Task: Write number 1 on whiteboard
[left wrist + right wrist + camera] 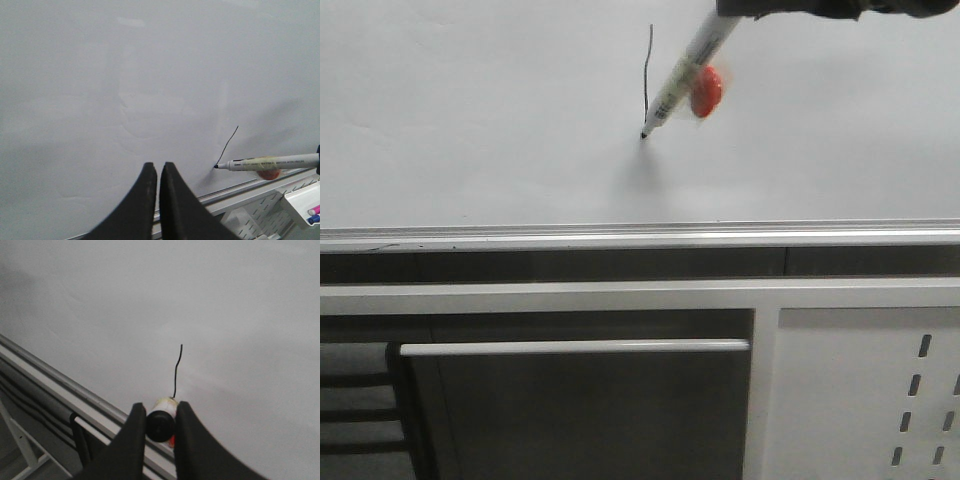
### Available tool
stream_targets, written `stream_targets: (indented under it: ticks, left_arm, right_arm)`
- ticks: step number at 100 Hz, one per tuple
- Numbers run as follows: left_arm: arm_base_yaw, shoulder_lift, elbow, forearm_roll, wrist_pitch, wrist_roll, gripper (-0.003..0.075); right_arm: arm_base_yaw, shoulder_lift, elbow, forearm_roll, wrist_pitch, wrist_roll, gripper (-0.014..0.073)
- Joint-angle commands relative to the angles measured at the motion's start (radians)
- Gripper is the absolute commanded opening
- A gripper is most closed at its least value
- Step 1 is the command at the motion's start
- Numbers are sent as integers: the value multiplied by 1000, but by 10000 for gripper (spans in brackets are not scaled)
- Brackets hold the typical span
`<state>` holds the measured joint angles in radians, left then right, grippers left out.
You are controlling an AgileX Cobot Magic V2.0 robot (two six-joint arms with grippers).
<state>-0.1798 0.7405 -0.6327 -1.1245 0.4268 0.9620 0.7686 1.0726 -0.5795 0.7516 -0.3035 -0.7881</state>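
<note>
With its jaws clamped on the marker, the right gripper ends the number 1 on the whiteboard; lingering contact could smear it. Left gripper closed, empty.

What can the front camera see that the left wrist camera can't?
Only the front view shows the grey cabinet with its long handle under the whiteboard.

Only the left wrist view shows the left gripper, its fingers shut and empty, and a small tray of colored pens.

Both show the whiteboard, the black line of the number 1, the marker with its tip at the line's lower end, and the orange blob behind it.
</note>
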Motion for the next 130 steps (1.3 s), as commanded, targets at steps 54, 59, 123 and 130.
stream_targets:
  ticks: [54,59,123,130]
  left_arm:
    - [-3,175,-35,-219,457,312,-3]
    - [-3,206,-36,-219,508,343,32]
    - [-393,376,-143,-115,209,427,246]
    - [-393,383,-145,-112,211,440,248]
  right_arm:
    - [-143,-197,-206,7,656,-4,-62]
    - [-170,-188,-239,7,711,-4,-62]
    - [-222,27,-502,3,1052,-4,-62]
    - [-222,27,-506,8,1053,-4,-63]
